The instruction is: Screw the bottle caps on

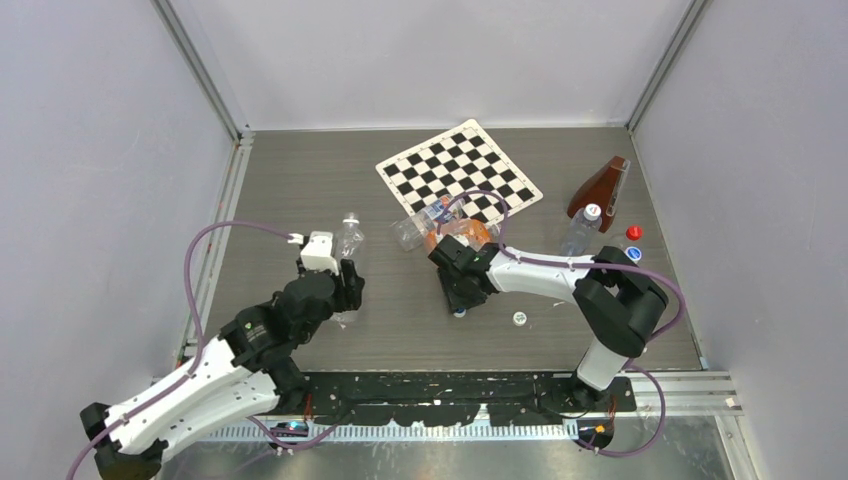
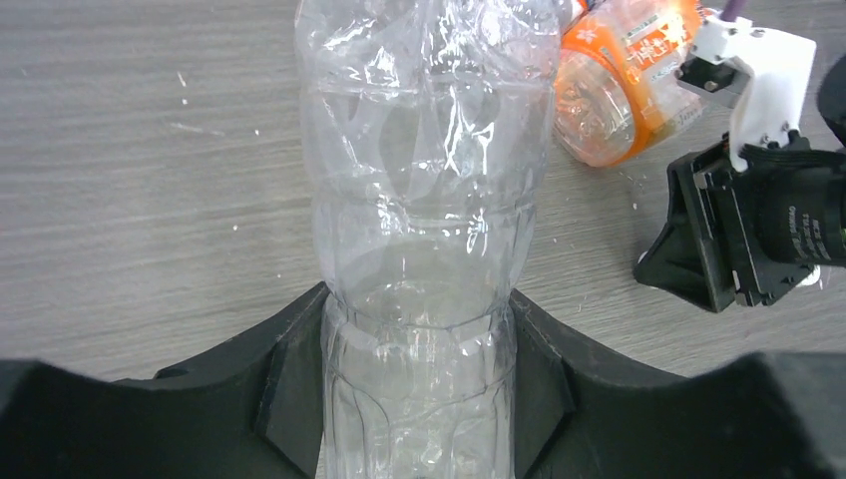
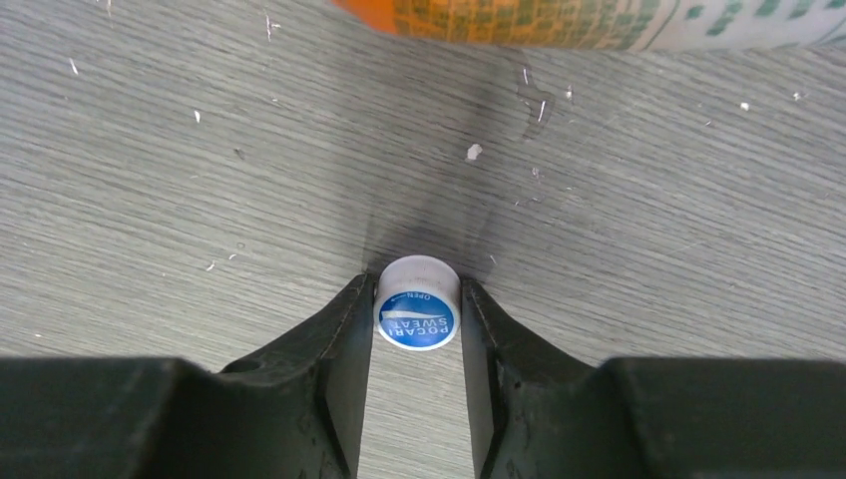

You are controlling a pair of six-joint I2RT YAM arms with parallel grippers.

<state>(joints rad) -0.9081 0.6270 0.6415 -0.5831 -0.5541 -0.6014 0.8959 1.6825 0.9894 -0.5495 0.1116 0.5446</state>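
Observation:
My left gripper (image 1: 345, 288) is shut on a clear empty bottle (image 1: 350, 236) that is held above the table pointing away from the arm. In the left wrist view both black fingers (image 2: 289, 379) press the bottle's body (image 2: 419, 180); its neck is out of that view. My right gripper (image 1: 459, 303) is down at the table, shut on a white bottle cap with a blue printed top (image 3: 417, 317), which rests on the wood between the fingertips (image 3: 344, 329). A second white cap (image 1: 520, 318) lies loose to the right of it.
An orange-labelled bottle (image 1: 468, 231) and a clear blue-labelled bottle (image 1: 418, 226) lie by the chessboard (image 1: 460, 168). A capped clear bottle (image 1: 581, 229) stands at right, near a brown bottle (image 1: 600, 183), a red cap (image 1: 634, 232) and a blue-topped cap (image 1: 632, 252).

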